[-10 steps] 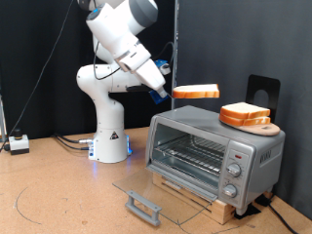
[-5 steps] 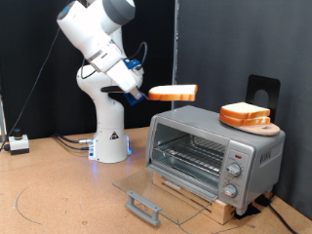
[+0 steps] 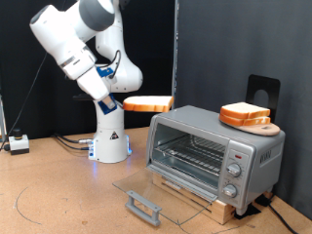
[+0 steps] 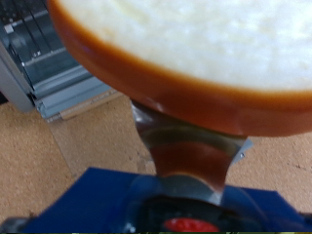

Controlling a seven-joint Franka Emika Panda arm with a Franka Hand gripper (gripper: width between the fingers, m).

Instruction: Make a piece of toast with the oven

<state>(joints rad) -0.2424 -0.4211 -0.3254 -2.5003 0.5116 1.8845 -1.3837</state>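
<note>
My gripper (image 3: 124,102) holds a spatula with one flat piece of toast (image 3: 149,103) on it, held level in the air to the exterior view's left of the oven's top corner. In the wrist view the toast (image 4: 195,49) fills the frame, pale face with a golden-brown crust, above the spatula's metal neck. The silver oven (image 3: 214,149) stands on a wooden base at the exterior view's right. Its glass door (image 3: 146,192) is folded down flat and its wire rack (image 3: 190,153) shows inside. The oven's open front also shows in the wrist view (image 4: 39,58).
A stack of like bread slices (image 3: 245,114) lies on a wooden board on the oven's roof, with a black stand (image 3: 263,93) behind it. The robot's white base (image 3: 109,141) stands behind the oven's left. A small white box (image 3: 18,143) and cables lie at far left.
The arm has swung towards the exterior view's left and downwards, carrying the toast from above the oven's roof to beside its upper left corner.
</note>
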